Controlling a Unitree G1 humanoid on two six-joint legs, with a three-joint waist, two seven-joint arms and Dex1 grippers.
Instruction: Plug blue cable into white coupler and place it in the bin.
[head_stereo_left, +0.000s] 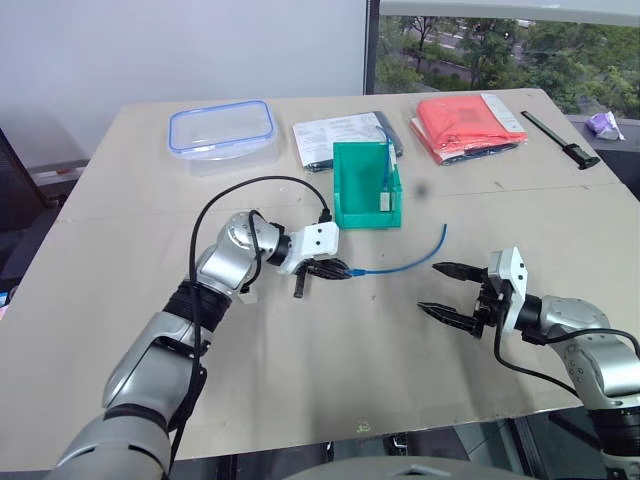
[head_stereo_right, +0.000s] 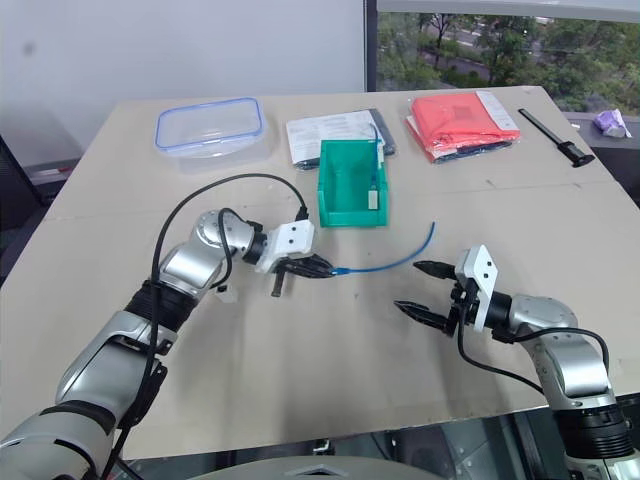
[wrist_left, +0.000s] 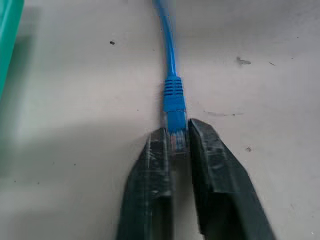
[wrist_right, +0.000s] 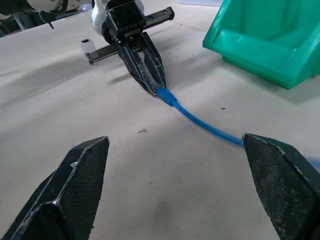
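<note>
Nearest the camera, the right gripper (head_stereo_left: 446, 290) waits with its fingers spread wide and holding nothing, short of the green bin (head_stereo_left: 365, 186), probably to leave room. Nearer the bin, the left gripper (head_stereo_left: 335, 271) is clamped on the clear plug of the blue cable (head_stereo_left: 412, 259), which arcs over the table (head_stereo_left: 330, 380) to the right. A small white piece, possibly the white coupler (wrist_right: 87, 45), lies beside that gripper.

Left tool (wrist_right: 159, 89) pinching blue cable (wrist_right: 200, 120) plug beside bin (wrist_right: 265, 40).
</note>
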